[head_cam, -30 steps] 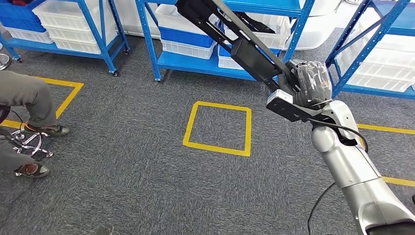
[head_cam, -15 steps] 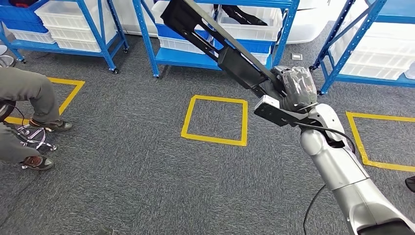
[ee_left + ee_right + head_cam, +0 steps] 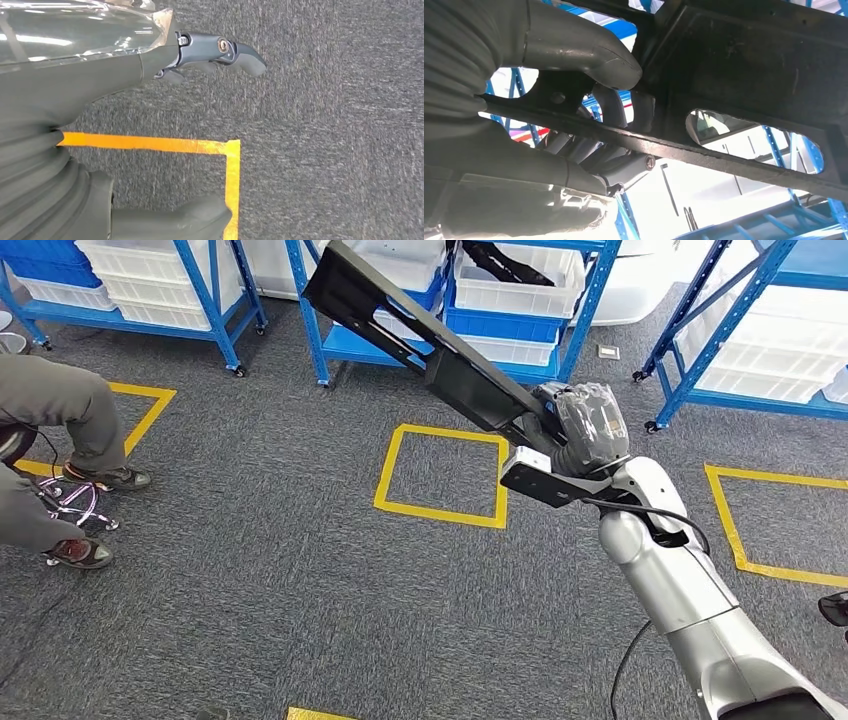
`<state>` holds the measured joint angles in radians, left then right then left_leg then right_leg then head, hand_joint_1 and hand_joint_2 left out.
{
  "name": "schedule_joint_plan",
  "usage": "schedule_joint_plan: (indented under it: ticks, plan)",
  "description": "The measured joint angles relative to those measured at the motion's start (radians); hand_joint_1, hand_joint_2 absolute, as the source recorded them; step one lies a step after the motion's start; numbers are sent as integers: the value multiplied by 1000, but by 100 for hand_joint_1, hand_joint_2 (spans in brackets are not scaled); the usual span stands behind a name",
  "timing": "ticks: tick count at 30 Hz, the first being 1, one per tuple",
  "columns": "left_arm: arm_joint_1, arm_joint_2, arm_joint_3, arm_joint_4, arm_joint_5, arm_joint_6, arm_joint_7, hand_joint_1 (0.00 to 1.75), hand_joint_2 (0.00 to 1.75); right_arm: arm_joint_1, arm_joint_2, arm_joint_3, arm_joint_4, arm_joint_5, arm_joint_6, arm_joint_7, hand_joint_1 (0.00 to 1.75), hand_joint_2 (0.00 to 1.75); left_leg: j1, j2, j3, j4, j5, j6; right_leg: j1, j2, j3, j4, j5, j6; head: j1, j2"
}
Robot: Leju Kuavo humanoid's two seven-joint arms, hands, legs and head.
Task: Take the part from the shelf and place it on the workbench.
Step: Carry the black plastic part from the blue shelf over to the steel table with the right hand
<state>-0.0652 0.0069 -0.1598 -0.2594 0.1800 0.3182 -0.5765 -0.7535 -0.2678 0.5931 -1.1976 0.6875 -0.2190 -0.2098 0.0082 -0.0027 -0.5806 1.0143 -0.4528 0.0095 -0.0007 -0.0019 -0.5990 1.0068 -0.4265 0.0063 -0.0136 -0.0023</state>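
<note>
One long black part (image 3: 430,350) we grip in our right hand (image 3: 585,430), its tip near the blue shelf (image 3: 310,320); our left hand (image 3: 220,52) hangs empty, fingers apart, over carpet (image 3: 250,570).

No readable writing, label, brand, number or sign appears on anything in these views. The long black metal part (image 3: 430,345), the white plastic bins (image 3: 515,280) on the blue steel shelving (image 3: 585,300) and the grey carpet (image 3: 250,570) all carry no legible marks (the yellow tape squares (image 3: 443,476) on the floor are plain outlines, without lettering).
</note>
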Motion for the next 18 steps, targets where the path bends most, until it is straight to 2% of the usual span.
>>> schedule_joint_plan:
  ticks: [7,10,12,13,15,17,18]
  plan:
    - [0,1,-2,0,-4,0,2,0,175,10,-3,2,-20,34,-2,1,175,175,-16,0,-17,5,11,22,-12,-1,-8,-14,22,33,0,0]
    - [0,1,-7,0,-4,0,5,0,175,16,-3,1,-26,44,-3,1,175,175,-21,-1,-21,5,14,30,-17,-1,-9,-16,28,41,0,0]
    - [0,1,-9,0,-4,0,5,0,175,18,-3,-1,-31,49,-3,1,175,175,-17,0,-19,-3,22,41,-20,-2,-15,-10,25,46,0,0]
    - [0,1,-9,0,-4,0,5,0,175,17,-4,-2,-33,52,-3,0,175,175,-14,1,-19,-8,27,47,-21,-1,-26,10,11,45,0,0]
    - [-1,2,-10,0,-3,0,5,0,175,17,-4,-5,-35,59,-2,-2,175,175,-8,1,-22,-13,35,55,-22,-1,-72,114,-45,38,2,0]
    - [-1,3,-12,0,-3,0,5,0,175,21,-5,-4,-35,65,-1,-4,175,175,-8,-2,-28,-13,39,56,-21,0,-127,247,-101,36,1,0]
    - [0,3,-12,0,-3,0,5,0,175,25,-5,-4,-35,67,-1,-4,175,175,-8,-4,-31,-12,41,54,-21,0,-136,278,-111,38,1,0]
